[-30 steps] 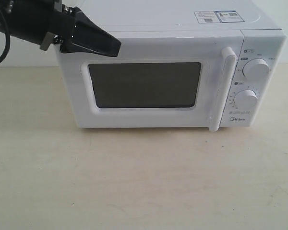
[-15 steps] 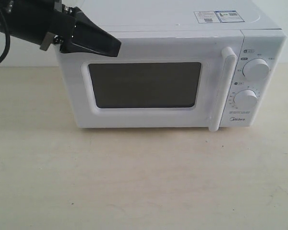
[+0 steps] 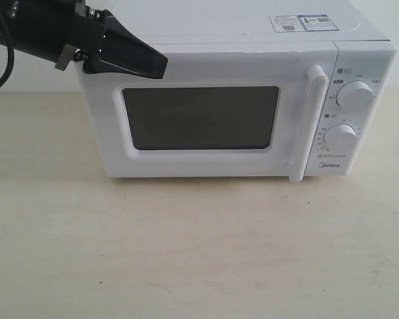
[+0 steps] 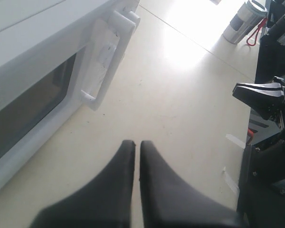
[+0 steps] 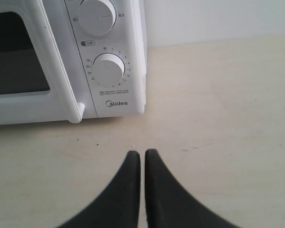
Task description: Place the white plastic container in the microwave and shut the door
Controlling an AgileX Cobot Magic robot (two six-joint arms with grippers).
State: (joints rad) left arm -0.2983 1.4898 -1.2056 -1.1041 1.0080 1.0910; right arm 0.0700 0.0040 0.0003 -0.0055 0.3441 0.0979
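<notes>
The white microwave (image 3: 239, 106) stands on the pale table with its door (image 3: 199, 119) closed, the dark window facing me and the white bar handle (image 3: 309, 123) at the door's right side. The white plastic container is out of view. My left gripper (image 3: 161, 65) hovers in front of the microwave's upper left corner, shut and empty; in the left wrist view my left gripper (image 4: 137, 142) has its tips together above the table, beside the handle (image 4: 102, 61). My right gripper (image 5: 142, 153) is shut and empty above the table, in front of the knob panel (image 5: 107, 69).
Two round knobs (image 3: 354, 95) (image 3: 339, 138) sit on the microwave's right panel, stickers (image 3: 299, 22) on its top. In the left wrist view a grey cylindrical can (image 4: 242, 21) stands on the floor beyond the table, and the other black arm (image 4: 266, 97) sits to the side.
</notes>
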